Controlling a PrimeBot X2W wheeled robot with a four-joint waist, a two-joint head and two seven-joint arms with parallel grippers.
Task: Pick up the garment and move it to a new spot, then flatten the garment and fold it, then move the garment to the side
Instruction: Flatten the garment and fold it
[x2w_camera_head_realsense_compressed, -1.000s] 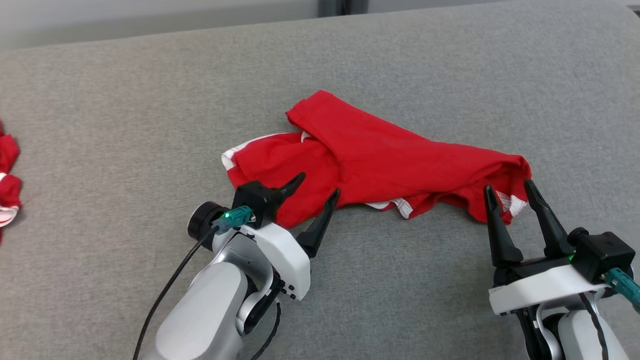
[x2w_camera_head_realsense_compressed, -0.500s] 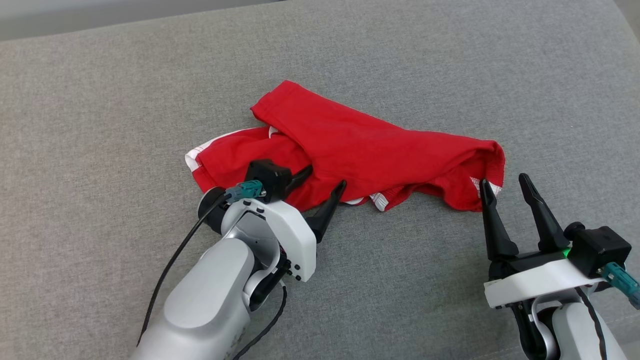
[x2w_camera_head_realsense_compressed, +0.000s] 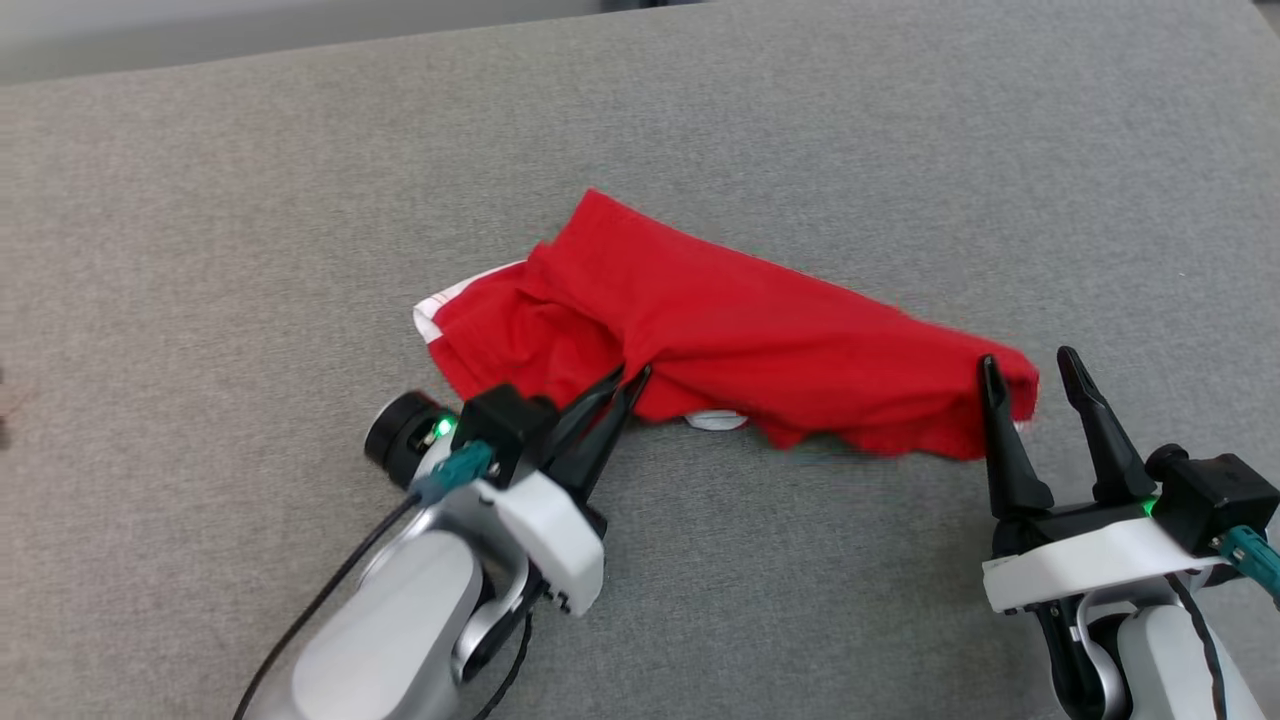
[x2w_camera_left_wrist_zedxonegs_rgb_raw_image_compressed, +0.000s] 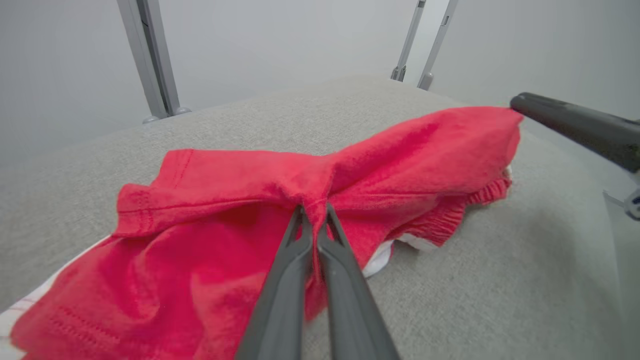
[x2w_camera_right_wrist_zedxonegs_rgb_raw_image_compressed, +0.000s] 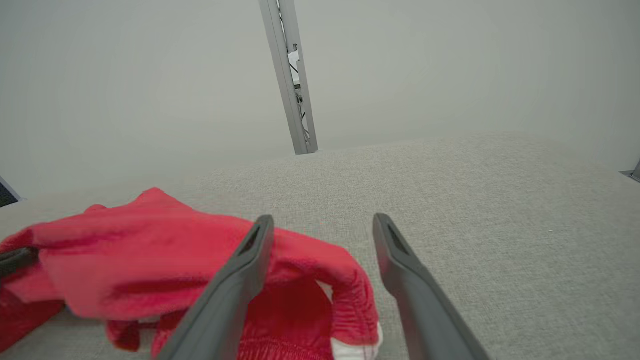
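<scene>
The garment (x2w_camera_head_realsense_compressed: 740, 335) is a red piece with white trim, lying crumpled across the grey cushion (x2w_camera_head_realsense_compressed: 250, 200). My left gripper (x2w_camera_head_realsense_compressed: 632, 379) is shut on a pinch of its near edge; in the left wrist view the closed fingers (x2w_camera_left_wrist_zedxonegs_rgb_raw_image_compressed: 300, 250) bunch the red garment (x2w_camera_left_wrist_zedxonegs_rgb_raw_image_compressed: 210, 210) between them. My right gripper (x2w_camera_head_realsense_compressed: 1030, 368) stands open at the garment's right end. Its left finger overlaps the cloth's corner while the right finger stands over bare cushion. In the right wrist view the garment's corner (x2w_camera_right_wrist_zedxonegs_rgb_raw_image_compressed: 320, 280) lies partly between the spread fingers (x2w_camera_right_wrist_zedxonegs_rgb_raw_image_compressed: 235, 280).
The cushion's far edge (x2w_camera_head_realsense_compressed: 300, 55) runs along the top, with pale floor beyond. Metal frame legs (x2w_camera_left_wrist_zedxonegs_rgb_raw_image_compressed: 150, 60) stand behind the cushion. The other arm's dark finger (x2w_camera_left_wrist_zedxonegs_rgb_raw_image_compressed: 575, 127) crosses the left wrist view at the right.
My left gripper has gone from open to shut, pinching the garment's near edge and gathering the cloth. The head camera has shifted. My right gripper stays open at the right end.
</scene>
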